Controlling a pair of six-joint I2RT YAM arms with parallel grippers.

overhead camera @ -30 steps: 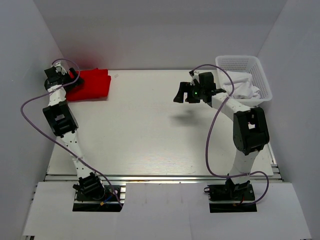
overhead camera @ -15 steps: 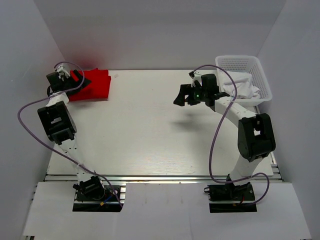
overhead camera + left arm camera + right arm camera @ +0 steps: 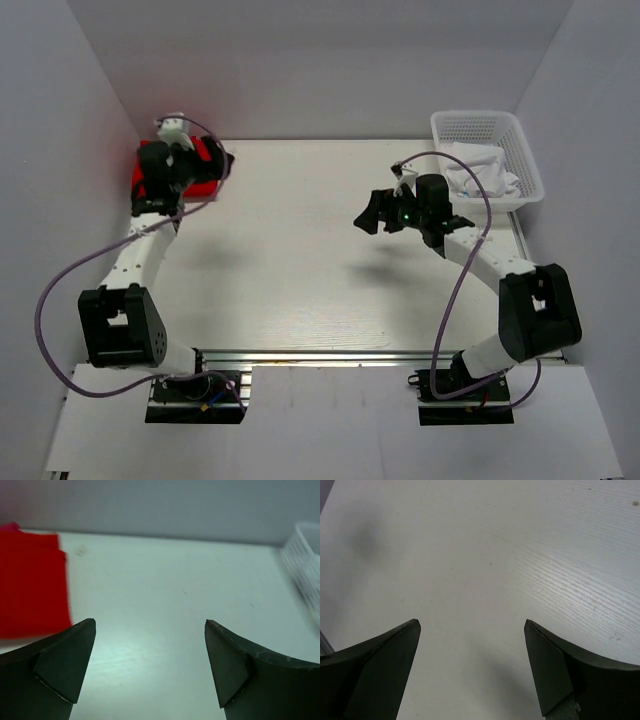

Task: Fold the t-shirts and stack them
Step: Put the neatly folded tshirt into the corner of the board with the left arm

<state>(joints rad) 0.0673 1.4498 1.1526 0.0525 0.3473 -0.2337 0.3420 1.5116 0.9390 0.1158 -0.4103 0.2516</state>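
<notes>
White walls close in a pale table [image 3: 300, 270] on three sides.

1. Left gripper [image 3: 150, 630]: jaws spread wide, nothing between them, hanging high over bare table.
2. Red shirt [image 3: 30, 585]: lies flat at the far-left corner, folded into a neat block. Seen from the wrist, it sits off to the left of the fingers, its right edge just outside the left finger and running straight away ahead. The gap between the fingers faces bare table, not cloth. A sliver of pinker fabric shows at the block's far corner (too small to call a second shirt).
3. Right gripper [image 3: 470, 625]: jaws likewise wide and empty, above mid-table, well apart from the red shirt.
4. Basket [image 3: 480, 118]: holds crumpled white cloth [image 3: 480, 172], lying behind and to the outer side of the right fingers.

Judgement: the left arm is much the nearer to the red shirt. The right arm is the nearer to the basket and would have to turn back to reach into it.
</notes>
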